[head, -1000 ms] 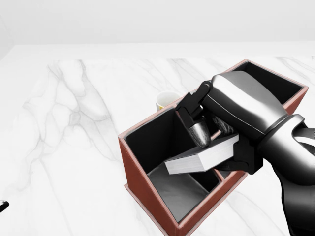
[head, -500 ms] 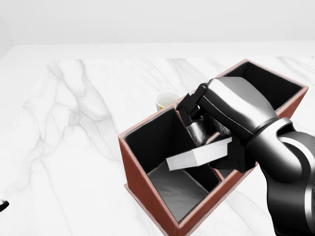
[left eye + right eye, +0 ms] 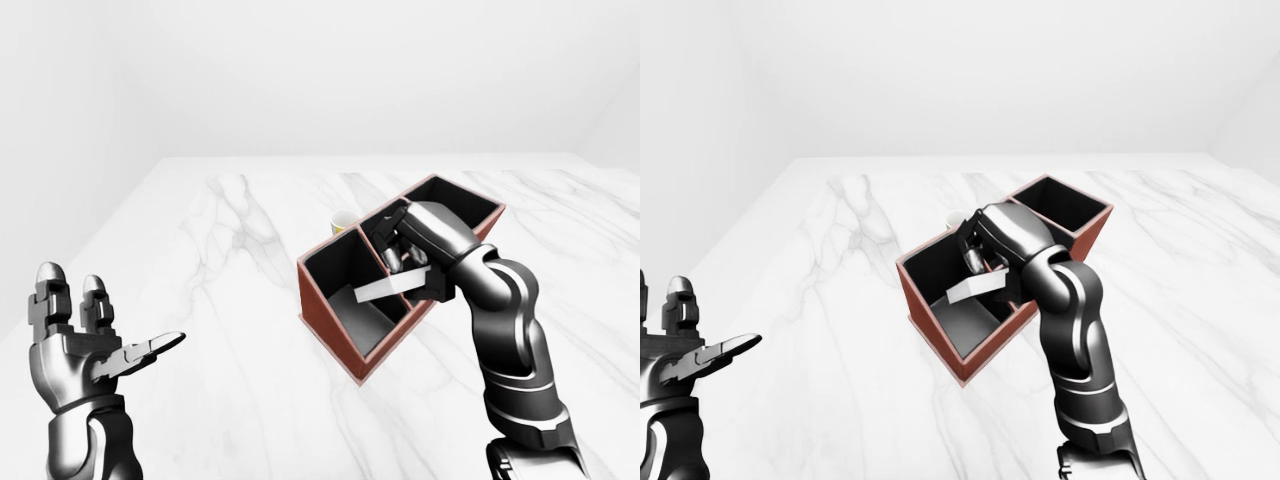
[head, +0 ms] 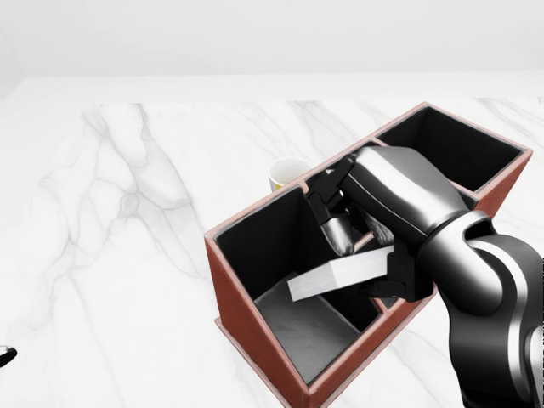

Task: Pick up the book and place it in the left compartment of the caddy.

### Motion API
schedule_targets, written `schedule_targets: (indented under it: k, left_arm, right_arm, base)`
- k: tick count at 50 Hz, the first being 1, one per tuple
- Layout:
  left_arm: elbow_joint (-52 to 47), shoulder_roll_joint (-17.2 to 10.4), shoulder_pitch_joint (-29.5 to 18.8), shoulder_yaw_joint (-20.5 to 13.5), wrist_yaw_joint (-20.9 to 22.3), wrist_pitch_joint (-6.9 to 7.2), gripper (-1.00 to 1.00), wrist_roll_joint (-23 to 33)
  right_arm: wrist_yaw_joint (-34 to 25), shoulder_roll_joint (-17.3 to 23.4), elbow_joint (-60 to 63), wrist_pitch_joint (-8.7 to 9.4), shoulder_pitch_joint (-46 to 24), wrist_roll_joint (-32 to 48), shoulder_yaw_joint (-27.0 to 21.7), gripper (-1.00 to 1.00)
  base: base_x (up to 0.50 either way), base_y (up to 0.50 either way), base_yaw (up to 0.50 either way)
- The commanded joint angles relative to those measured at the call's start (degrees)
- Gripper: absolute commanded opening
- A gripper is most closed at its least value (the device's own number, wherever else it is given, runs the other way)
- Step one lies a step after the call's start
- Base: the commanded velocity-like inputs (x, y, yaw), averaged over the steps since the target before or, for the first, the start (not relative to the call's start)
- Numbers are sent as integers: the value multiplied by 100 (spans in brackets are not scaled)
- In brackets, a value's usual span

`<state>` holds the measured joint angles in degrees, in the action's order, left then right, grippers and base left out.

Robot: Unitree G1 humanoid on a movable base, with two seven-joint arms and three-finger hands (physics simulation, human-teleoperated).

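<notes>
The book [image 4: 340, 274], showing its white page edges, hangs tilted over the red-brown caddy [image 4: 242, 327]. Its lower left end dips into the caddy's left compartment [image 4: 297, 327], and its right end lies across the divider. My right hand [image 4: 367, 259] is shut on the book, with fingers [image 4: 342, 234] on top and the thumb underneath. My left hand [image 3: 100, 345] is held up at the lower left of the left-eye view, open and empty, far from the caddy.
A small yellow-white cup [image 4: 287, 173] stands on the marble table [image 4: 127, 255] just beyond the caddy's left compartment. The caddy's right compartment [image 4: 446, 144] has dark walls. A plain white wall rises beyond the table's top edge.
My right hand has lowered slightly and turned at the wrist. The book now sits a little deeper, with its left end inside the left compartment. The left hand and the camera have not moved.
</notes>
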<state>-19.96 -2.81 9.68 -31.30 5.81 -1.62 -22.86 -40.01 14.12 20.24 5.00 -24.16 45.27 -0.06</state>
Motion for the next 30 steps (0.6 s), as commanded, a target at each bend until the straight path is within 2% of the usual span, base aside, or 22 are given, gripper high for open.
schedule_targets:
  k: [1, 5, 8, 13, 30]
  left_arm:
    - [16, -1, 5, 13, -5, -18, 100, 3]
    - [43, 4, 8, 12, 2, -41, 100, 4]
    - [-1, 1, 16, -1, -4, -5, 100, -15]
    - [101, -4, -12, 6, 6, -58, 100, 7]
    - [11, -29, -10, -26, -18, 20, 100, -32]
  right_arm:
    - [1, -65, -53, 0, -40, 138, -30, -100]
    - [1, -88, -75, 0, -66, 201, 1, -100]
    - [1, -102, -109, 0, -82, 257, 0, -100]
    - [1, -140, -186, 0, -61, 333, -18, -100]
    - [1, -299, -302, 0, -43, 449, 53, -100]
  base:
    - [0, 0, 0]
    - [0, 0, 0]
    - [0, 0, 0]
    - [0, 0, 0]
    - [0, 0, 0]
